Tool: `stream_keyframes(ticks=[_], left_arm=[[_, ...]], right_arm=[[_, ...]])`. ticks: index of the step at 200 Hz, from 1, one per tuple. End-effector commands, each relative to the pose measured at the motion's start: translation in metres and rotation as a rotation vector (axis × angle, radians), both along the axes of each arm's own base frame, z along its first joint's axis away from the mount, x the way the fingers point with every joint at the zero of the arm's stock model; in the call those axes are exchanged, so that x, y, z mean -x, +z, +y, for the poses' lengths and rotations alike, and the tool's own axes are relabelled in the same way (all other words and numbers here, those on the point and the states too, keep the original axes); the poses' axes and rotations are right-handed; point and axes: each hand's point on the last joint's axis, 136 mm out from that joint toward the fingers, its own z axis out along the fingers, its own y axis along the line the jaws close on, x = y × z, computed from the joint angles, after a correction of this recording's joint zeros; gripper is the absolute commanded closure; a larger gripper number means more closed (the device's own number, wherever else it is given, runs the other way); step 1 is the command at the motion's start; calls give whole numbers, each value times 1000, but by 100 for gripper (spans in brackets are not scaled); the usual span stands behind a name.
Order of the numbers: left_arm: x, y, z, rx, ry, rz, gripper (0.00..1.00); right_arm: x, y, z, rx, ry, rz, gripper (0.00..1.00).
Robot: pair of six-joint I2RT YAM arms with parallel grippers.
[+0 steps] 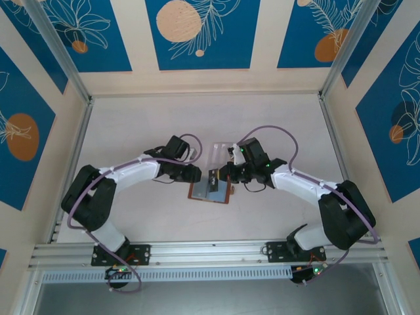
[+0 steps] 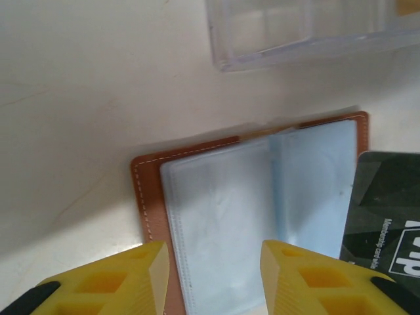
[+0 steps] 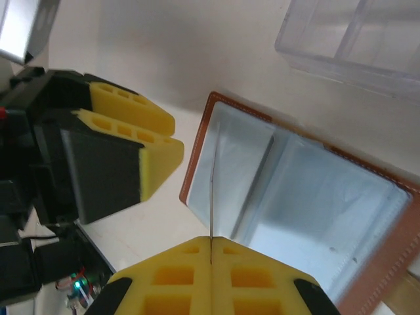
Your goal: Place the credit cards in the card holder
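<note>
The card holder (image 1: 209,191) lies open on the table, reddish-brown outside with grey-blue pockets (image 2: 223,216) facing up. My right gripper (image 3: 211,239) is shut on a dark credit card (image 2: 384,210), which shows edge-on (image 3: 212,190) in the right wrist view, standing over the holder's pockets (image 3: 308,197). My left gripper (image 2: 213,262) hangs open just above the holder's left half, with nothing between its yellow fingers (image 2: 147,269). In the top view the left gripper (image 1: 190,174) is at the holder's left edge and the right gripper (image 1: 228,174) at its upper right.
A clear plastic box (image 1: 220,156) sits just behind the holder, also near the top in the left wrist view (image 2: 308,29) and at the upper right in the right wrist view (image 3: 354,39). Aluminium rails (image 1: 79,141) border the white table.
</note>
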Motion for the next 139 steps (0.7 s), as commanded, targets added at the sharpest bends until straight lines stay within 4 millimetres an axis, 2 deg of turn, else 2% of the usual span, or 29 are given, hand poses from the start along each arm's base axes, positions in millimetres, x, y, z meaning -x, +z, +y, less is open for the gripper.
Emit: stream_keyframes(ticks=[1, 27, 85, 139], left_arm=[[-2, -18, 12, -74, -5, -12, 58], [0, -34, 18, -123, -3, -6, 58], [9, -59, 24, -208, -13, -1, 62], [16, -66, 31, -238, 0, 2, 66]], right_arm=[[-19, 2, 12, -84, -67, -59, 100], [-21, -11, 11, -85, -100, -52, 100], [-20, -13, 2, -78, -129, -76, 100], [-18, -23, -4, -65, -150, -63, 100]])
